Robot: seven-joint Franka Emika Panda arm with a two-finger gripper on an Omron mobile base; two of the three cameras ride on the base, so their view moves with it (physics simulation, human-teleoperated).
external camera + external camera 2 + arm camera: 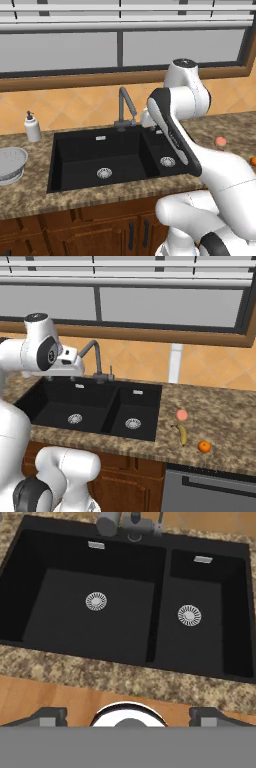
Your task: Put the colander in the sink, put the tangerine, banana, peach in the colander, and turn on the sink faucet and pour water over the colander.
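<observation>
The white perforated colander (11,164) sits on the counter left of the black sink (80,165), beside the wide left basin. The dark faucet (125,107) stands behind the divider, its spout over the left basin. On the counter right of the sink (55,401) lie the pale peach (182,415), the yellow banana (182,434) and the bright orange tangerine (204,446), close together. My gripper (61,377) hangs in front of the sink, pointing down. In the hand view my gripper (128,718) is open and empty, looking onto both basins of the sink (60,612).
A white soap dispenser (32,127) stands behind the colander at the back left. A window and tiled backsplash run behind the faucet (95,358). Speckled stone counter surrounds the sink, with wooden cabinet fronts below.
</observation>
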